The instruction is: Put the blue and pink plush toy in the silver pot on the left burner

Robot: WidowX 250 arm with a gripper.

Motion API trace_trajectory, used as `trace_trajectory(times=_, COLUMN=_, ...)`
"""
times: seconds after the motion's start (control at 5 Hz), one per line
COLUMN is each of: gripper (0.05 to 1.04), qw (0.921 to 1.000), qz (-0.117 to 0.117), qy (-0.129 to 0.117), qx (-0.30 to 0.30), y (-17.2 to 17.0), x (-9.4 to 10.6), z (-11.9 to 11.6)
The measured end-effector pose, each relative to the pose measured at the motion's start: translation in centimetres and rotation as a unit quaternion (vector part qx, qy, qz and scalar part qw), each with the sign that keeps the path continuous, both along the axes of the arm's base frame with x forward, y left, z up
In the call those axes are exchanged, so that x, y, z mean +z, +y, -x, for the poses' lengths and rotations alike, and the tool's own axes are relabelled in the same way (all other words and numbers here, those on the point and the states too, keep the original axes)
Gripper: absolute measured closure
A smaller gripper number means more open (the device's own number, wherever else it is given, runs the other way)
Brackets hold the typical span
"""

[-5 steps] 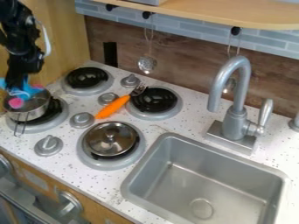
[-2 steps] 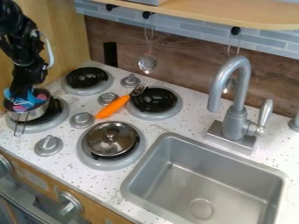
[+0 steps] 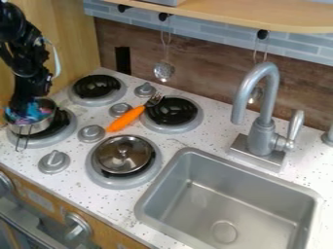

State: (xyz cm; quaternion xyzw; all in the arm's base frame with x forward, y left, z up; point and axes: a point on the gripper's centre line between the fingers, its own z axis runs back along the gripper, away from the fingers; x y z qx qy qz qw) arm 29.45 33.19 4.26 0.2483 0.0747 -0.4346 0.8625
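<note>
Speckled white worktop (image 3: 170,141), grey sink (image 3: 224,206), tall grey faucet (image 3: 263,130). The end effector (image 3: 25,109) is down in the metal pot (image 3: 40,126) on the front left burner. A lid (image 3: 123,154) sits on the front right burner; an orange-handled fork (image 3: 127,118) lies behind. A blue-and-pink object (image 3: 43,111) is in the pot; whether it is gripped, I cannot tell.

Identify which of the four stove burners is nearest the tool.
The front left burner: it alone has the small metal saucepan on it, with the tool at the saucepan's mouth.
</note>
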Motion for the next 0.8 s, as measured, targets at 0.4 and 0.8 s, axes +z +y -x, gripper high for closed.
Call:
trace_trajectory(times=0.4, gripper=0.076, qw=0.9985, qz=-0.031, qy=-0.033, qx=-0.031, y=-1.6, x=3.6, z=-0.9)
trace_trajectory(times=0.8, gripper=0.079, qw=0.9793, qz=-0.047, qy=-0.086, qx=-0.177, y=-8.7, x=7.2, z=-3.2)
